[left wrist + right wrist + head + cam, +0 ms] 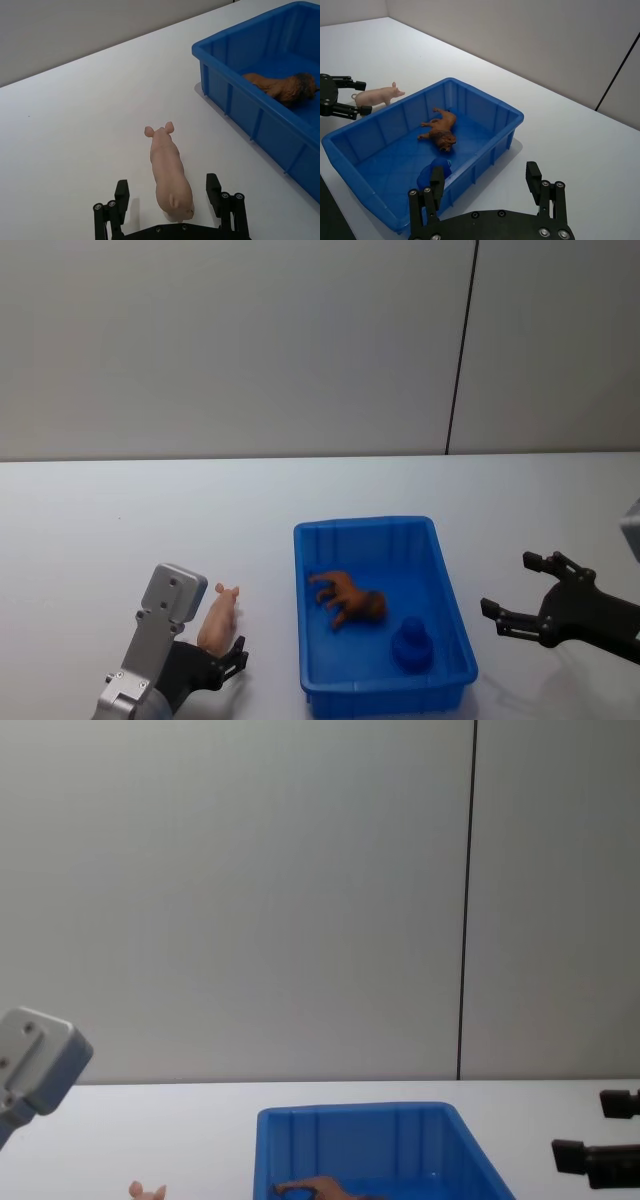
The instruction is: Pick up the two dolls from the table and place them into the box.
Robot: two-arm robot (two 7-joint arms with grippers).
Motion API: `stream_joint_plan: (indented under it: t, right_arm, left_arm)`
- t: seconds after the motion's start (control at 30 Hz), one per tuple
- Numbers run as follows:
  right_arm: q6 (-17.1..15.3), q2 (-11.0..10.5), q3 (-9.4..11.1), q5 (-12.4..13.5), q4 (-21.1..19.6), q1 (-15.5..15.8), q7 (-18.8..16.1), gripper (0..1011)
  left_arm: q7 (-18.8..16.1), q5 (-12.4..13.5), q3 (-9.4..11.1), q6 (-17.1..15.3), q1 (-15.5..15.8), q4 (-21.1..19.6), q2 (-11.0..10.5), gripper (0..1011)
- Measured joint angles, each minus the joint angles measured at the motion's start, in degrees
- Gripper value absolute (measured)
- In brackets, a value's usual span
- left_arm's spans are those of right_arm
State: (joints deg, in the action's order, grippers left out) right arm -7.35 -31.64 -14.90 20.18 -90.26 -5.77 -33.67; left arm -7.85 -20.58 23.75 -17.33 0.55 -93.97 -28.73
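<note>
Left gripper (170,200) is straddling the pink pig doll (170,175), fingers spread; right gripper (487,187), also spread, is hovering beside the blue box (512,120) holding the brown doll (441,132).

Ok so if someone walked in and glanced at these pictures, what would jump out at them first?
Probably the bright blue box in the middle of the white table, with the reddish-brown doll lying inside it. Next, the pale pink doll on the table just left of the box, sitting between the open fingers of the left end effector. The right end effector hovers open to the right of the box.
</note>
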Motion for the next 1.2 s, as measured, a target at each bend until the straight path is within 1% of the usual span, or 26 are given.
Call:
stream_joint_plan:
  t: [0.17,0.27,0.3,0.37,0.43,0.5,0.53,0.57,0.6,0.7,0.77,0.93,1.2]
  right_arm:
    - [0.0,0.0,0.0,0.0,0.0,0.0,0.0,1001]
    - [0.0,0.0,0.0,0.0,0.0,0.0,0.0,1001]
    - [0.0,0.0,0.0,0.0,0.0,0.0,0.0,1001]
    - [0.0,0.0,0.0,0.0,0.0,0.0,0.0,1001]
    - [0.0,0.0,0.0,0.0,0.0,0.0,0.0,1001]
    - [0.0,0.0,0.0,0.0,0.0,0.0,0.0,1001]
    - [0.0,0.0,0.0,0.0,0.0,0.0,0.0,1001]
    - [0.0,0.0,0.0,0.0,0.0,0.0,0.0,1001]
    - [0.0,0.0,0.0,0.0,0.0,0.0,0.0,1001]
    - [0.0,0.0,0.0,0.0,0.0,0.0,0.0,1001]
    - [0.0,0.0,0.0,0.0,0.0,0.0,0.0,1001]
    - [0.0,0.0,0.0,0.0,0.0,0.0,0.0,1001]
    - [0.0,0.0,0.0,0.0,0.0,0.0,0.0,1001]
  left_arm:
    - [1.3,0.7,-0.1,0.1,1.1,1.8,0.8,903]
    - [2.2,1.3,-0.2,0.2,1.7,2.8,1.3,813]
    - [2.5,1.5,-0.3,0.2,2.0,3.3,1.5,759]
    - [2.8,1.8,-0.3,0.3,2.3,3.6,1.7,729]
    - [3.3,2.1,-0.4,0.3,2.6,4.2,1.9,644]
    - [3.6,2.3,-0.4,0.3,2.8,4.5,2.1,602]
    - [3.8,2.4,-0.5,0.4,3.0,4.7,2.2,564]
    - [3.9,2.5,-0.5,0.4,3.1,4.8,2.2,564]
    - [4.0,2.6,-0.5,0.4,3.1,4.9,2.3,502]
    - [4.3,2.9,-0.7,0.4,3.4,5.0,2.4,406]
    - [4.5,3.1,-0.7,0.5,3.5,5.0,2.5,387]
    - [5.0,3.9,-1.0,0.7,4.0,4.5,2.7,386]
    - [6.4,6.1,-1.3,1.6,5.6,2.5,3.5,387]
